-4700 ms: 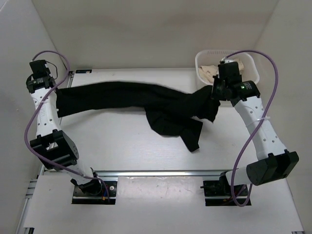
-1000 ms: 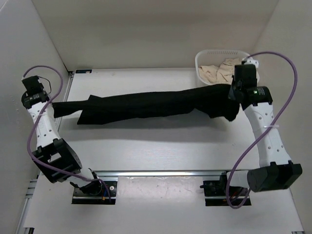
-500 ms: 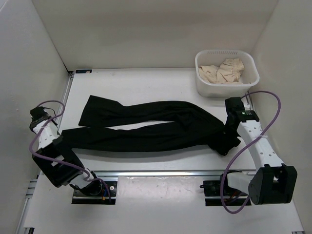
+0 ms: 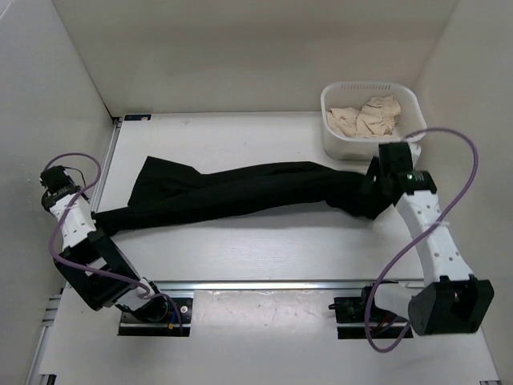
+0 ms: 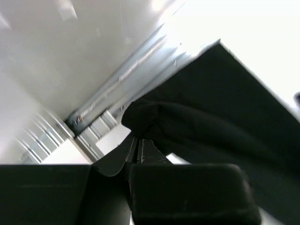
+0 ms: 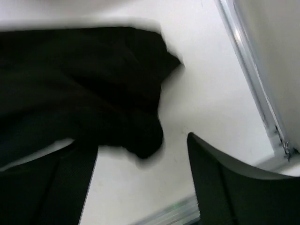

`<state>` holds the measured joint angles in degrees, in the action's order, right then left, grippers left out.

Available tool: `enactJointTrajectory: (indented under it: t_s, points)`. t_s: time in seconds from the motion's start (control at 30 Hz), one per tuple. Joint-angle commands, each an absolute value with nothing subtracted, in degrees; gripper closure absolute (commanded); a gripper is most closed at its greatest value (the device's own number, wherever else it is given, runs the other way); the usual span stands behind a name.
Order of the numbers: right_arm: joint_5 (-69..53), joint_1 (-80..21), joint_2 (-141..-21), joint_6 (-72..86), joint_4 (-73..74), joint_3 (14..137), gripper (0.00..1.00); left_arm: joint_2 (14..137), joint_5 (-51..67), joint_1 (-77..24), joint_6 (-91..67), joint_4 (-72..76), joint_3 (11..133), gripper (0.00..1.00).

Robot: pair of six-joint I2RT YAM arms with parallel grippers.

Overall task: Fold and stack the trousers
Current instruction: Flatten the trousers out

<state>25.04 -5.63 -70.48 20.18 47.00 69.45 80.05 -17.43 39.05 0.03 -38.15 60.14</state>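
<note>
The black trousers [image 4: 240, 191] lie stretched across the table from left to right, bunched lengthwise. My left gripper [image 4: 90, 215] is at the table's left edge, shut on one end of them. In the left wrist view its fingertips [image 5: 139, 143] pinch a fold of the black fabric [image 5: 211, 117]. My right gripper [image 4: 371, 196] hovers over the other end, near the basket. In the right wrist view it [image 6: 140, 187] is open, and the bunched trouser end [image 6: 84, 84] is falling just past the fingers, apart from them.
A white basket [image 4: 327, 100] holding beige cloth [image 4: 365, 116] stands at the back right, close to the right arm. Enclosure walls rise on the left, right and back. A metal rail [image 4: 264, 285] runs along the near edge.
My right gripper has opened and let go of the trousers after moving back from the near edge. The trousers have shifted away from the near edge and bunched. The left gripper stays shut on its end.
</note>
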Motion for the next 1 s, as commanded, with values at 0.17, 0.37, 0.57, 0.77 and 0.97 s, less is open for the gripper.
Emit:
enactJointTrajectory:
  t_s: [0.17, 0.37, 0.57, 0.77, 0.97]
  points:
    - [27.7, -4.2, -44.7, 55.1, 58.2, 50.0, 0.09, 74.7, -17.3, 39.6, 0.0, -37.7, 52.7, 0.86]
    - [23.1, -4.2, -30.2, 84.4, 44.9, 32.5, 0.14, 74.2, -17.3, 40.2, 0.0, -37.7, 51.5, 0.86]
    - [26.0, -4.2, -45.2, 86.6, 26.6, 27.6, 0.15, 74.2, -16.8, 40.2, 0.0, -37.7, 51.0, 0.86]
    - [27.1, -3.6, -53.1, 86.1, 24.4, 36.5, 0.23, 73.6, -16.8, 40.7, 0.0, -37.7, 49.8, 0.86]
    - [21.2, -3.6, -59.5, 97.3, 24.4, 35.8, 0.22, 74.2, -16.8, 40.7, 0.0, -37.7, 49.2, 0.86]
